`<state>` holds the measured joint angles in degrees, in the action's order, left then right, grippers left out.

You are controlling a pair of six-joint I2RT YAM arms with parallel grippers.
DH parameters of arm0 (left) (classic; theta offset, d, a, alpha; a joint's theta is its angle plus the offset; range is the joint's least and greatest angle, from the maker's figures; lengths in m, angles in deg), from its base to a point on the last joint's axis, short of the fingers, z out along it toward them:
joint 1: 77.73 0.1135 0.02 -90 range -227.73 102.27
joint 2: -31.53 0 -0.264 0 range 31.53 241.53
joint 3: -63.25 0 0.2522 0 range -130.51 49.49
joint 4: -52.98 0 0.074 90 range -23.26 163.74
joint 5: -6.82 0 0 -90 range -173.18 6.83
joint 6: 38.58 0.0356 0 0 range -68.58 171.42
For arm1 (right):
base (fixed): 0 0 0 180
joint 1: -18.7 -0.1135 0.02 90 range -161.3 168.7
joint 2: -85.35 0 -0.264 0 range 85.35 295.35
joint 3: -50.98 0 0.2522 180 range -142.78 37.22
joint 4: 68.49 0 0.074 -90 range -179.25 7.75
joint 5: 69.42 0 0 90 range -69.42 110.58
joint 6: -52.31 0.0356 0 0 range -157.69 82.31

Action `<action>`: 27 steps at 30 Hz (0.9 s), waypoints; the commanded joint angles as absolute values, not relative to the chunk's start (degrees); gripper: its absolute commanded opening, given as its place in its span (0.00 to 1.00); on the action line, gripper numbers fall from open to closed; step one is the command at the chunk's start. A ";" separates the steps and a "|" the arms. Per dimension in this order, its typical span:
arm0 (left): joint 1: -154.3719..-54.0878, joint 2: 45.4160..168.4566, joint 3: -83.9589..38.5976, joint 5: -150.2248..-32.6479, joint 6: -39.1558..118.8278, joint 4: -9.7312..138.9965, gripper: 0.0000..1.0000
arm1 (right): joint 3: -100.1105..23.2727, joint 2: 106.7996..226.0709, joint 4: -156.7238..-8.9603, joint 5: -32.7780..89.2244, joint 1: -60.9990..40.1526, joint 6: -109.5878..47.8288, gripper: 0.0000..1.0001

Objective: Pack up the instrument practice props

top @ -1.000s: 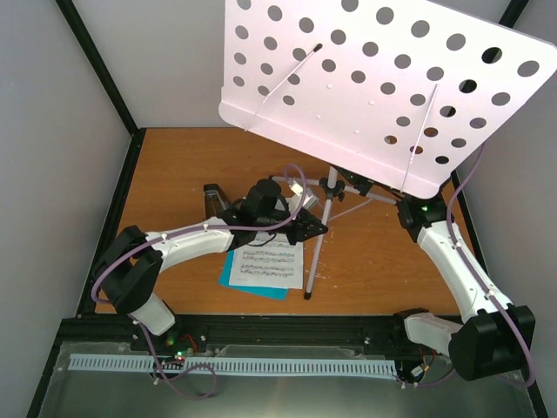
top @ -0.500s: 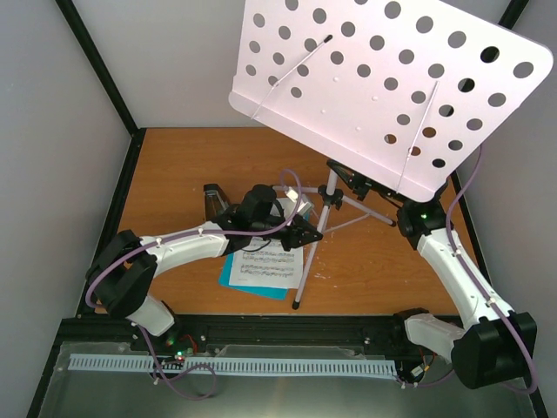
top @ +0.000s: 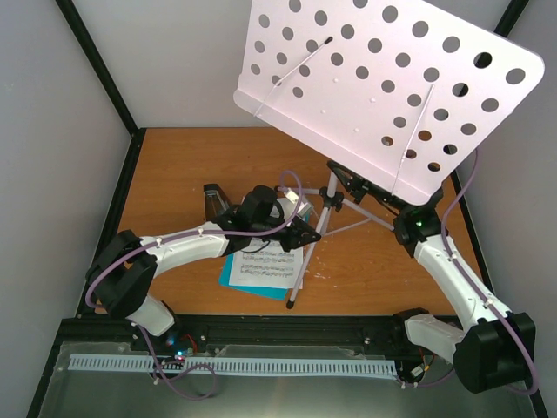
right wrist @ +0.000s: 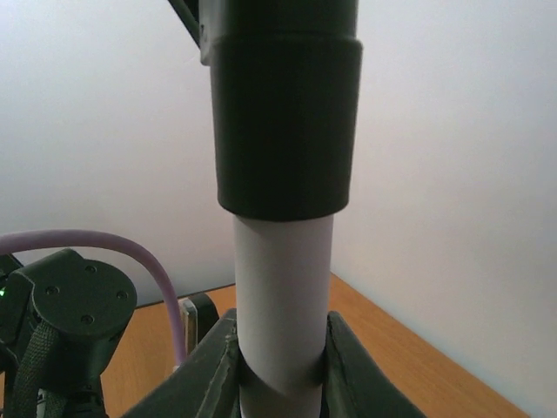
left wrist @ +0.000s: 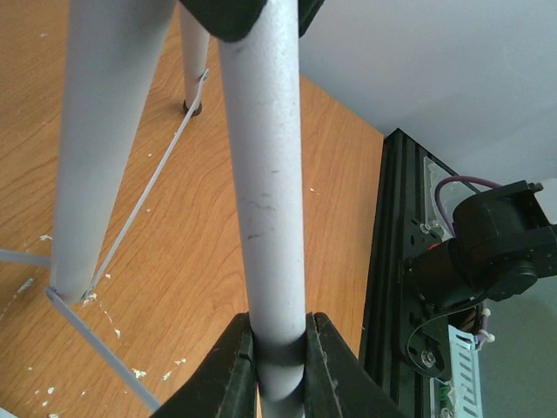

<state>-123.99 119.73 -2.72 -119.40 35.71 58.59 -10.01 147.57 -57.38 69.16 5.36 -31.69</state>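
- Looking down from the top view, the music stand point(top: 326, 202) leans between the two arms. Its white perforated desk point(top: 383, 96) is tipped toward the camera and hides the far right corner of the wooden surface point(top: 174, 174).
- From up there neither grip is plain, as wrists and the desk cover them; the wrist views settle it.
- The left wrist view shows the left jaws clenched on a silver tripod leg point(left wrist: 265, 174), with a second leg and thin braces beside it above the wood.
- The right wrist view shows the right jaws clenched around the stand's pale tube, just below a black collar point(right wrist: 285, 104).
- Only the top view shows the other props. The sheet music point(top: 265, 261) lies on top of the teal folder point(top: 228, 279), not inside it, with teal showing along the left and near edges; both sit partly under the left wrist.
- The black metronome point(top: 211, 202) stands upright just behind the left arm, apart from the folder.
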 commanded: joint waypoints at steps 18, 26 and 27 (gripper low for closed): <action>-123.52 114.71 -5.58 -114.26 33.73 45.60 0.00 | 4.40 137.35 -62.56 53.48 5.28 -21.46 0.72; -123.51 117.22 -6.63 -116.45 30.10 46.24 0.00 | 2.99 136.21 -64.42 52.58 5.28 -21.34 0.74; -123.52 117.47 -6.99 -116.15 29.56 46.53 0.00 | 2.53 136.68 -64.91 52.65 5.26 -21.15 0.74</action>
<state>-123.75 118.36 -1.84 -114.33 32.02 57.72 5.10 136.36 -63.72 53.79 5.27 -21.75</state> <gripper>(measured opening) 0.144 0.740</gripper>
